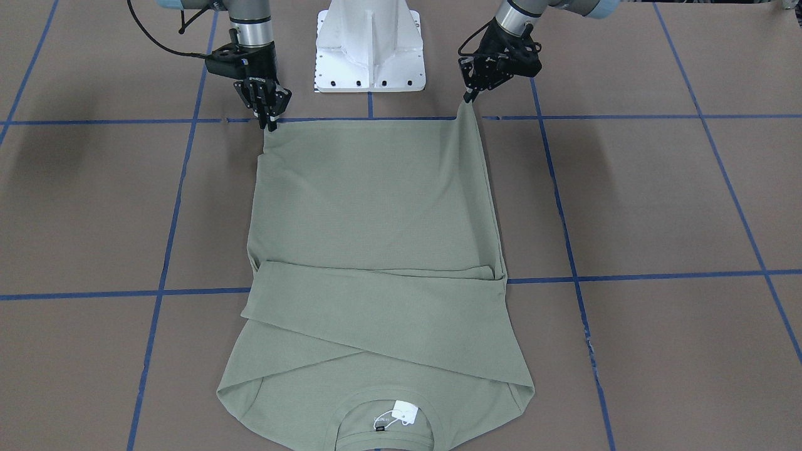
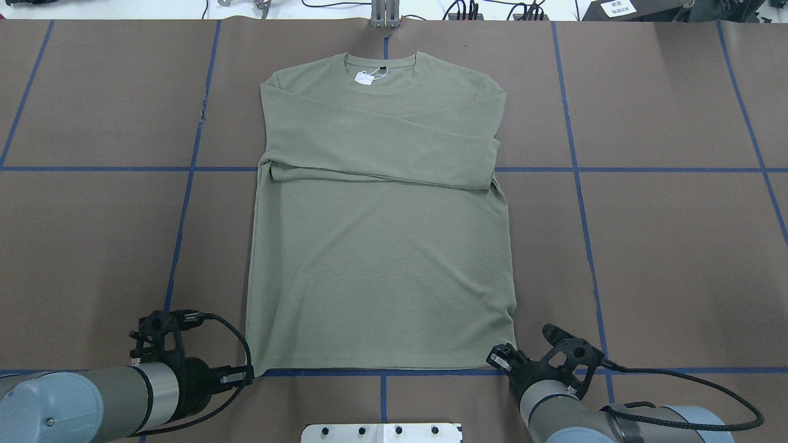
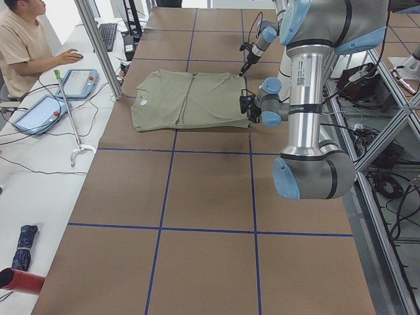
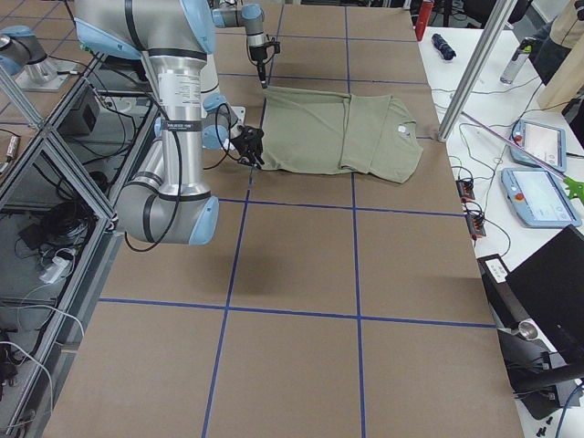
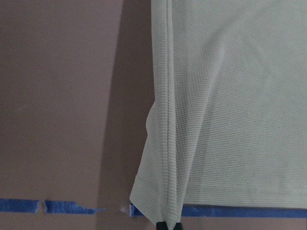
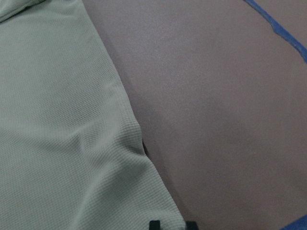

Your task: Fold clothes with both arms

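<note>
Shirt (image 1: 376, 207) lies on the counter (image 1: 658, 207). Left arm (image 1: 517, 15) jaws pinch a hem corner, right arm jaws are still closing at the other; front view shows one lifted, overhead does not.

Seated person (image 3: 20, 39) at keyboard (image 3: 106, 34); white pedestal (image 1: 369, 47); blue tape grid (image 1: 626, 276).

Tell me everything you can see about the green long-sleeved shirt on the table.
The sage-green long-sleeved knit shirt lies flat on the brown table covering with its blue tape lines. Its round collar points away from the robot, with a white tag inside the neck. Both sleeves are folded across the body. The left black claw pinches one hem corner, lifting it slightly. The right black claw meets the other corner, still closing.
</note>
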`<state>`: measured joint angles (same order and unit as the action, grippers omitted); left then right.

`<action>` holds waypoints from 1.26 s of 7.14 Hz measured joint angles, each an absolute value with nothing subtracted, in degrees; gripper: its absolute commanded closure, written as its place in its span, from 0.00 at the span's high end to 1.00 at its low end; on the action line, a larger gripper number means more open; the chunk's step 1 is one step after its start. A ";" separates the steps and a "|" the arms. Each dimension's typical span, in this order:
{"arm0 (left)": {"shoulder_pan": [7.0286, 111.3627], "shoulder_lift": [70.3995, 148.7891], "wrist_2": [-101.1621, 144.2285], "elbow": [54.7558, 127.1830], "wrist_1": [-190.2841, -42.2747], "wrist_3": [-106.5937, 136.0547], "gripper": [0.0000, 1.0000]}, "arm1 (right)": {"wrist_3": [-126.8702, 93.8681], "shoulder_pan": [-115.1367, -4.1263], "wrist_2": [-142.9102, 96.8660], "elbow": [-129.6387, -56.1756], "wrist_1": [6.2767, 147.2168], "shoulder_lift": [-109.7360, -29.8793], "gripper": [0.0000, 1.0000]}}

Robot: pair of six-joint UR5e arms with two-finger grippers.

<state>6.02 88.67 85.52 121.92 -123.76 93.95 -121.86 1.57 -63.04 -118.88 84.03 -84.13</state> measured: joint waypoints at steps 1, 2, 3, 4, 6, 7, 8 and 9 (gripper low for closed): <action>6.03 88.68 85.56 122.33 -123.69 93.94 0.00 | -121.81 1.51 -63.10 -119.42 85.58 -84.04 0.00; 6.11 88.53 85.68 123.60 -123.38 93.88 0.00 | -121.62 1.19 -63.26 -121.23 87.67 -84.07 0.00; 6.18 88.27 86.33 126.32 -121.76 93.80 0.00 | -121.29 0.89 -63.84 -125.36 92.18 -84.12 0.00; 6.21 88.14 88.24 131.28 -117.32 93.74 0.00 | -121.10 1.28 -65.70 -131.76 99.20 -84.09 0.00; 6.30 88.25 95.01 144.95 -105.27 93.65 0.00 | -120.97 4.75 -69.51 -146.11 113.69 -82.53 0.00; 6.84 88.68 99.58 151.15 -100.03 93.58 0.00 | -120.91 5.51 -71.72 -151.13 121.40 -78.85 0.00; 7.88 89.39 103.34 154.59 -96.32 92.96 0.00 | -119.63 4.02 -75.00 -153.31 128.29 -73.42 0.00; 9.58 90.38 104.99 154.53 -94.50 90.62 0.00 | -116.30 1.55 -77.15 -153.66 132.21 -69.53 0.00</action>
<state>9.58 90.38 104.99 154.53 -94.50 90.62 -116.30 1.55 -77.15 -153.66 132.21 -69.53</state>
